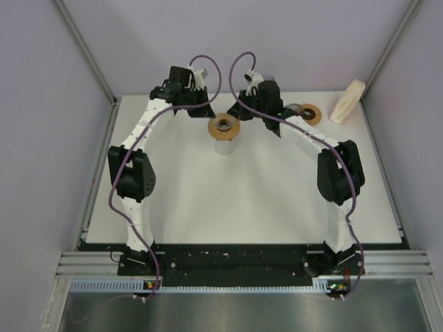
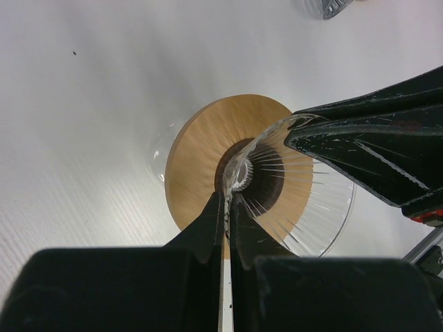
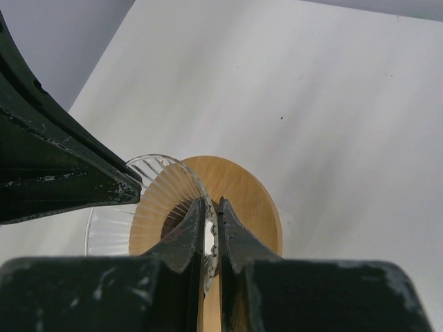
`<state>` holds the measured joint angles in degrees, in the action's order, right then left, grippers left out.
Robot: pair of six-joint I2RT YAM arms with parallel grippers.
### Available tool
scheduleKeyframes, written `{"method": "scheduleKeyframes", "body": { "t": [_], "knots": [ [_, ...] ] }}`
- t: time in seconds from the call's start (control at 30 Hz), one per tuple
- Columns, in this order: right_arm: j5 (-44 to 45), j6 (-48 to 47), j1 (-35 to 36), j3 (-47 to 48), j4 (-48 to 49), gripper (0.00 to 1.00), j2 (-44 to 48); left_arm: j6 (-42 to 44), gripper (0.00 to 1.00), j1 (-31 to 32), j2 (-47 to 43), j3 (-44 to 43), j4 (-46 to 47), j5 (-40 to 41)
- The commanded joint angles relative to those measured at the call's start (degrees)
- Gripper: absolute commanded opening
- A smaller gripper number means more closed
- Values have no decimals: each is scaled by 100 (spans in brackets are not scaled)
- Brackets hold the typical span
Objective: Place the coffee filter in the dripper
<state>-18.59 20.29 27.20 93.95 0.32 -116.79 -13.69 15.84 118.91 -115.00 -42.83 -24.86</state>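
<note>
The dripper (image 1: 224,126) is out at the far side of the white desk (image 1: 263,200), and both arms reach over to it. It has a round wooden ring (image 2: 197,162) with a hole in the middle. A clear glass cone (image 2: 325,207) with thin lines in it sticks out from the ring. The dripper is upright, so from above you see the flat side of the ring. It is up off the desk.

The left gripper (image 2: 227,198) is squeezed nearly all the way closed. Its tips look to pinch the thin glass edge of the dripper. The right gripper (image 3: 212,204) is squeezed closed too, on the other side of the dripper's edge (you can see a bit of glass between its fingers).

The coffee filters (image 1: 347,101) are a cream stack well to the right of the dripper, leaning by the side wall. No gripper touches them, and no filter is in the dripper.

Between the dripper and the filters lies another wooden ring (image 1: 311,113), partly hidden behind the right arm.
</note>
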Motion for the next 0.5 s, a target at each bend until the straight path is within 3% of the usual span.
{"method": "scheduleKeyframes", "body": {
  "t": [0.0,0.2,0.47],
  "knots": [
    [373,-544,118,-187,-2359,0,-969,517,0,51,713,470,-1421,685],
    [400,-518,189,817,-2853,24,-574,192,0,51,431,259,-1430,737],
    [444,-369,198,1072,-2932,35,-11,51,0,51,159,259,-1421,728]
  ]
}}
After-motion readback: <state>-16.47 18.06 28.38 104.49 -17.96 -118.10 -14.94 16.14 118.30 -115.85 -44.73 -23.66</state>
